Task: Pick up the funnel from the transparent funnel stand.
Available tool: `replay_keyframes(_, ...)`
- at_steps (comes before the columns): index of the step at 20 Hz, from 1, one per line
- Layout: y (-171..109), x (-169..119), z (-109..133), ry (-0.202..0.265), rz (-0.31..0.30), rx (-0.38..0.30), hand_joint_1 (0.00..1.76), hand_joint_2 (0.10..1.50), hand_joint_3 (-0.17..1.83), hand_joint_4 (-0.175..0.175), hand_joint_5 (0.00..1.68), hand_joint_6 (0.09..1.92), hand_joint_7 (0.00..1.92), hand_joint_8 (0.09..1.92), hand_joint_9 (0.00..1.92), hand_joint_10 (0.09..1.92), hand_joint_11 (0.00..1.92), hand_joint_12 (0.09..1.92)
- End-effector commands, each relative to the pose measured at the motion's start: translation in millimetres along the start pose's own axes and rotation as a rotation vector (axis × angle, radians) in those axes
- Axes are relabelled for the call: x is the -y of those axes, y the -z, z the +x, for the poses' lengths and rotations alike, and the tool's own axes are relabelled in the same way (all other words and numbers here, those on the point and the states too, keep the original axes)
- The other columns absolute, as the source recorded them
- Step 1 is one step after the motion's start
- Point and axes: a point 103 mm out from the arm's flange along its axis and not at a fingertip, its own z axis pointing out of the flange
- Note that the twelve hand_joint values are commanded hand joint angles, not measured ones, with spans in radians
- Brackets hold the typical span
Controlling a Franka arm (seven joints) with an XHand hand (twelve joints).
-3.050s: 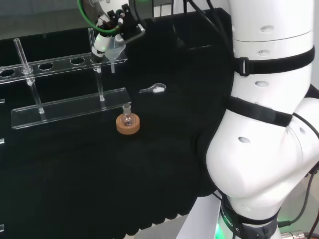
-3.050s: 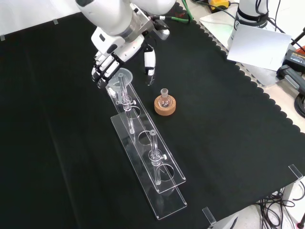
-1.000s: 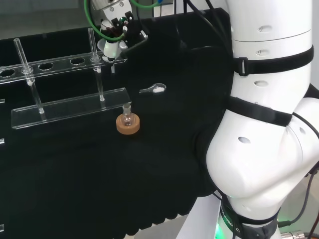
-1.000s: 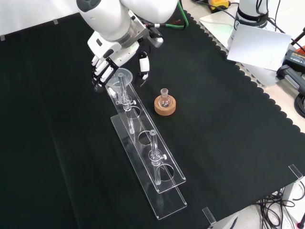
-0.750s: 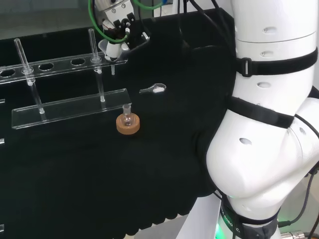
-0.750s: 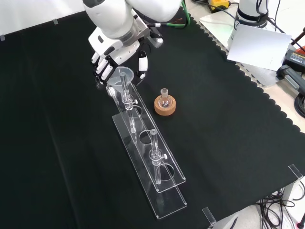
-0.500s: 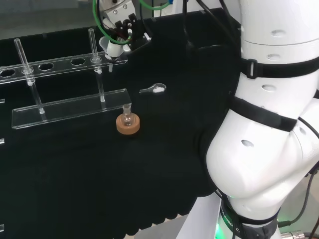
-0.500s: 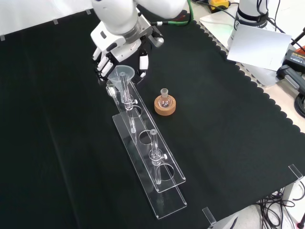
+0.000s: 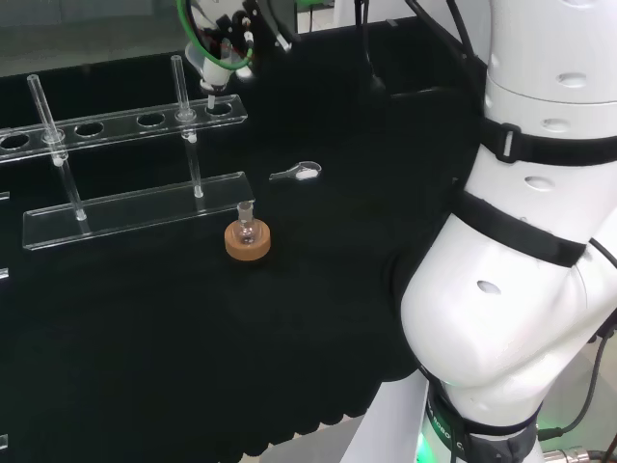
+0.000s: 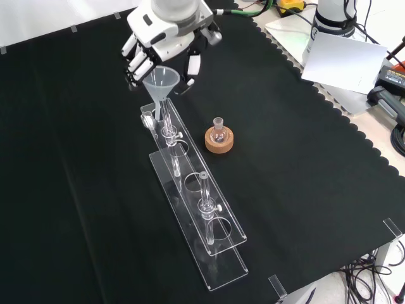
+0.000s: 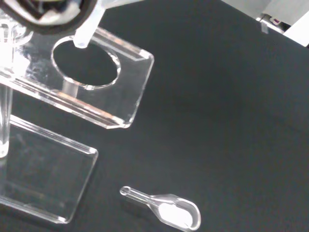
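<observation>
Funnel [image 10: 161,79] was lifted clear of stand [image 10: 196,190], higher than half second ago; stem tip hung just above end hole in wrist view. Hand [image 10: 166,44] held it, fingers curled round cone, thumb on other side. Funnel clear, cone with thin stem. Stand clear plastic: flat base, upper shelf with round holes, two upright rods. Small flask [image 10: 219,125] sat upright in cork ring [image 10: 219,139]. Wrist view also showed small clear scoop [image 11: 166,211] on cloth [image 10: 304,158], plainly visible from front.

Hand [image 10: 166,39] gripping funnel [image 10: 160,81], above clear stand [image 10: 193,190]
</observation>
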Motion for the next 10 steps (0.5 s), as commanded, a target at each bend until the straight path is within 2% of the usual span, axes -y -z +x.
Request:
replay_keyframes(1,43.0,38.9,-27.9,-0.048,-0.011,0.034,0.94,0.74,0.69,0.014,0.75,0.85,0.87,0.74,1.2,0.48,0.68,1.22)
replay_keyframes(3,47.2,55.0,-35.6,-0.057,-0.01,0.027,0.94,0.74,0.7,0.006,0.73,0.86,0.89,0.75,1.21,0.47,0.73,1.19)
replay_keyframes(10,49.3,96.2,-36.1,-0.093,0.018,0.065,0.95,0.74,0.7,-0.021,0.73,0.87,0.92,0.78,1.25,0.45,0.88,1.08)
